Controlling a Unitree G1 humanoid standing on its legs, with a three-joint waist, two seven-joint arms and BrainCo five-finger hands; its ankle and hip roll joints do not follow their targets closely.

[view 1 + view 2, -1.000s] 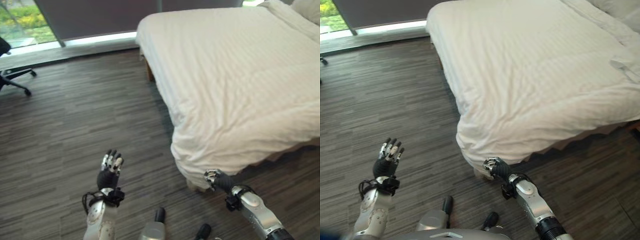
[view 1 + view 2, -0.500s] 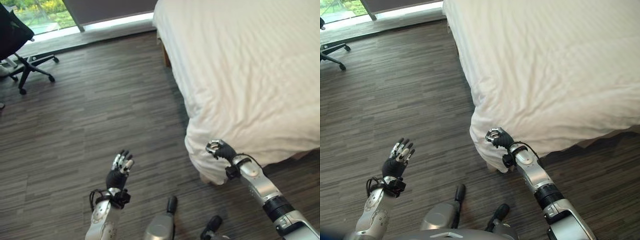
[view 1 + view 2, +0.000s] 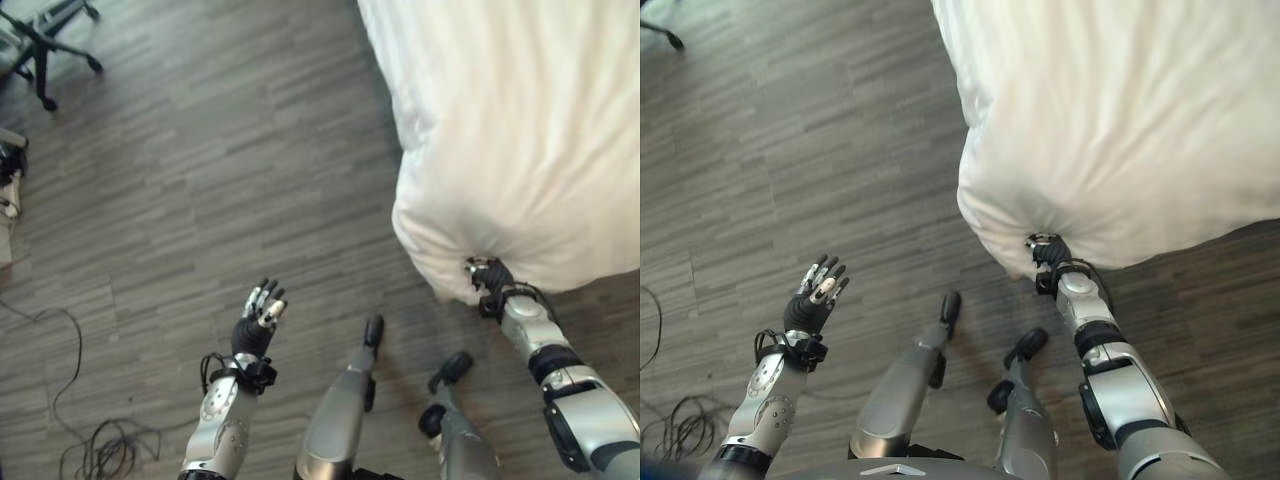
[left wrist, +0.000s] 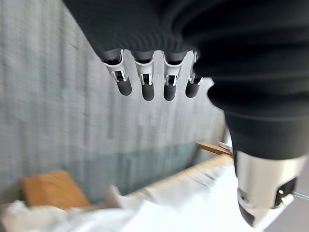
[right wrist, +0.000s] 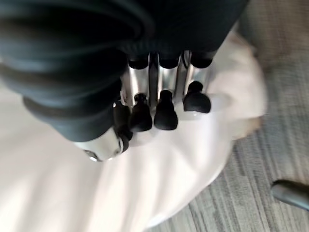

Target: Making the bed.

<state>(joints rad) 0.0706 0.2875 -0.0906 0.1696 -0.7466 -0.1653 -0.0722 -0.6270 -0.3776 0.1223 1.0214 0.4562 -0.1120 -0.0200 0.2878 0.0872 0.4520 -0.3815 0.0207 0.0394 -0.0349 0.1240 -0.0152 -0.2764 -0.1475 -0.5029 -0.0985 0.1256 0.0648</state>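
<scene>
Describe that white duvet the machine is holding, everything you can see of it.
The white duvet looks soft, thick and puffy, with faint woven stripes and shallow creases. It covers the bed and drapes over its near corner, hanging above the dark wood-look floor. At that lowest corner the cloth gathers into a bunch where the right hand has its fingers curled into it.

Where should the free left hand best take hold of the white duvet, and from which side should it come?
Probably the hanging edge of the white duvet beside the corner bunched in the right hand, which is already curled on it. That edge droops off the bed toward the floor, so the open left hand, out over the floor, could come in from the robot's left and pinch it from below.
</scene>
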